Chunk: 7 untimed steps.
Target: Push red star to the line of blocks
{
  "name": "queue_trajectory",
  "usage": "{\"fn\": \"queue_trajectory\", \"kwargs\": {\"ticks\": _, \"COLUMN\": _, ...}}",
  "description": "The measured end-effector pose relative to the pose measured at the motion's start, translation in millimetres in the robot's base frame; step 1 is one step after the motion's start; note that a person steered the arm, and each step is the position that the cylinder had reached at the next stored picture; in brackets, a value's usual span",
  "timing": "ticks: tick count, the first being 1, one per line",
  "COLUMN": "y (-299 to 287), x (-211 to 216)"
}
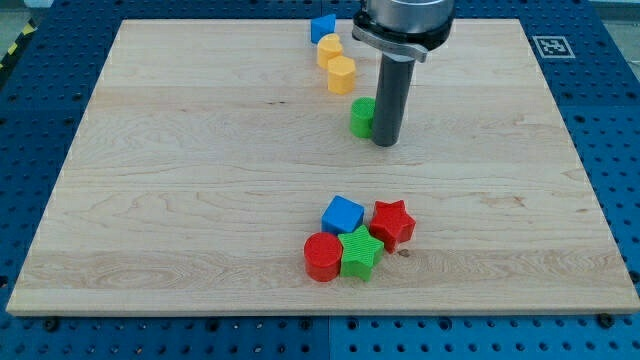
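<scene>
Across the middle of the view lies the wooden board (200,200), the biggest thing here, set on a blue perforated table (30,120). Above its far half hangs the arm, ending in a dark rod, and my tip (386,143) rests on the board just to the view's right of a green block (362,117), touching it or nearly so. I carry no jaws at all, only this rod, so nothing is held. That green block closes a slanted line running toward the view's top: two yellow blocks (336,62) and a blue block (322,27). Well apart from them, near the view's bottom, sits a tight cluster: a blue cube (342,214), a red cylinder (322,256), a green star (361,252) and the red star (392,222), which sits at the cluster's right edge, touching the green star and just beside the blue cube. The step in hand looks like the approach, for the red star seems unpushed. Next, I judge, my tip must travel down past the star and come in from below and slightly right, so the push carries it toward the line without dragging its neighbours. The star lies flat with two points aimed roughly at the view's top; being symmetric, it has no real long axis.
</scene>
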<state>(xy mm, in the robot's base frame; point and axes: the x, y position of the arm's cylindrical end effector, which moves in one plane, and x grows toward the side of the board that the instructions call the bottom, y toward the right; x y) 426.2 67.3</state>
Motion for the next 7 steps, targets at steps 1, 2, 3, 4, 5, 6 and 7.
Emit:
{"fn": "queue_trajectory", "kwargs": {"ticks": 1, "y": -2, "x": 1}}
{"fn": "queue_trajectory", "kwargs": {"ticks": 2, "y": -7, "x": -11}}
{"fn": "queue_trajectory", "kwargs": {"ticks": 3, "y": -15, "x": -23}}
{"fn": "queue_trajectory", "kwargs": {"ticks": 4, "y": -9, "x": 3}}
{"fn": "queue_trajectory", "kwargs": {"ticks": 5, "y": 27, "x": 57}}
{"fn": "queue_trajectory", "kwargs": {"ticks": 6, "y": 80, "x": 76}}
{"fn": "queue_trajectory", "kwargs": {"ticks": 7, "y": 91, "x": 133}}
